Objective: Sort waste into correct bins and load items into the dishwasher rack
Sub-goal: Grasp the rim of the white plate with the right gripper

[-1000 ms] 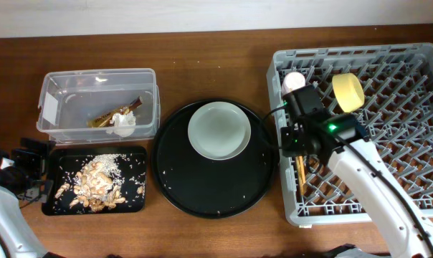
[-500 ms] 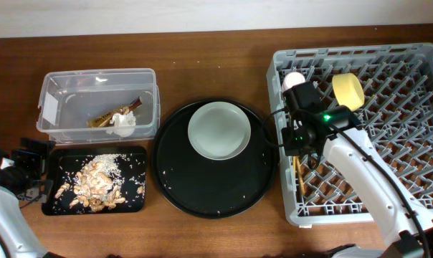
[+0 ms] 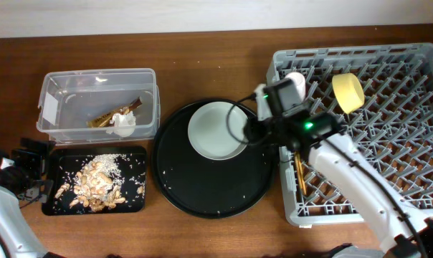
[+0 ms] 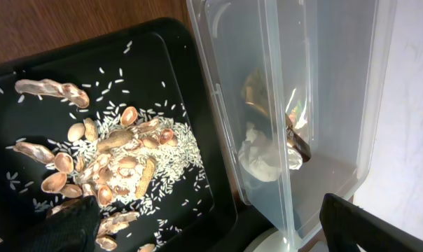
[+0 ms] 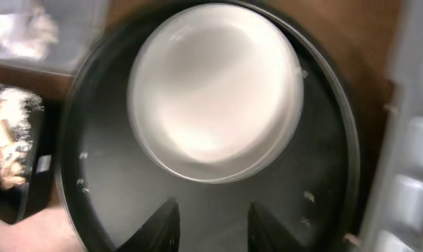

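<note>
Right claw (image 5: 211, 225): spread and empty, over the round black tray (image 3: 202, 190), near the plate (image 3: 218, 130) on it.
Left claw (image 4: 204, 210): spread and empty, by the food scraps (image 3: 94, 183) in the shallow black tray (image 3: 136, 204).
Tissue (image 3: 123, 124), wrapper (image 3: 115, 115): inside the clear tub (image 3: 73, 100).
Yellow bowl (image 3: 348, 92): in the rack (image 3: 403, 158).

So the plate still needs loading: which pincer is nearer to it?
Right. The right pincer hovers open over the round black tray, just beside the plate; the left pincer sits far off, past the small black tray.
</note>
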`<state>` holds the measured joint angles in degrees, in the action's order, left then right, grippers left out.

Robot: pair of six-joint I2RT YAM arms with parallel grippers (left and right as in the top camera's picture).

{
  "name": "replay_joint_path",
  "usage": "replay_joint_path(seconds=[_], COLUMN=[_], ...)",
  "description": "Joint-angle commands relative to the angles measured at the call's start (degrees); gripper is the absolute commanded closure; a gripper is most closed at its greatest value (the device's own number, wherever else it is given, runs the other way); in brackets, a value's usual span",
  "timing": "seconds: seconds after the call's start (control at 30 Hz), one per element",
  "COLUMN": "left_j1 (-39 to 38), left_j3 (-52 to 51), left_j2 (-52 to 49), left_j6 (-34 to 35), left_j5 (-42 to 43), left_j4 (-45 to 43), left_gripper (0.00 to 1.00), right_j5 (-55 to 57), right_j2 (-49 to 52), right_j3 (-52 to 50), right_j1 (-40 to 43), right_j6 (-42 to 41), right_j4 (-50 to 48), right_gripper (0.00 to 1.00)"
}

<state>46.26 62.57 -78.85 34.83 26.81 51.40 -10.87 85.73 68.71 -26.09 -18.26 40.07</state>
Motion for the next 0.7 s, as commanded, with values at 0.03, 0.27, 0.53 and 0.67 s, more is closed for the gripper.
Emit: replay_joint_path(seconds=[0.03,0.27,0.53,0.67], left_j1=[0.3,0.3,0.3,0.3], left_j3=[0.9,0.9,0.9,0.9], left_j2=[0.8,0.8,0.8,0.8], left_j6=[0.3,0.3,0.3,0.3], left_j5=[0.2,0.2,0.2,0.2], left_j4=[0.1,0.1,0.1,0.1], left_gripper=[0.01,0.01,0.01,0.01], right_j5=[8.0,7.9,6.6,3.8], right_j2=[5.3,19.1,21.7,22.0], right_j3=[-0.1,-0.1,-0.1,-0.1], right_j1=[-7.3,-13.7,-14.8,-14.8], right_j6=[0.9,11.8,13.7,16.6], right_j4=[-6.1,-15.8,-16.1,-16.1], right_gripper=[0.69,0.66,0.61,0.53])
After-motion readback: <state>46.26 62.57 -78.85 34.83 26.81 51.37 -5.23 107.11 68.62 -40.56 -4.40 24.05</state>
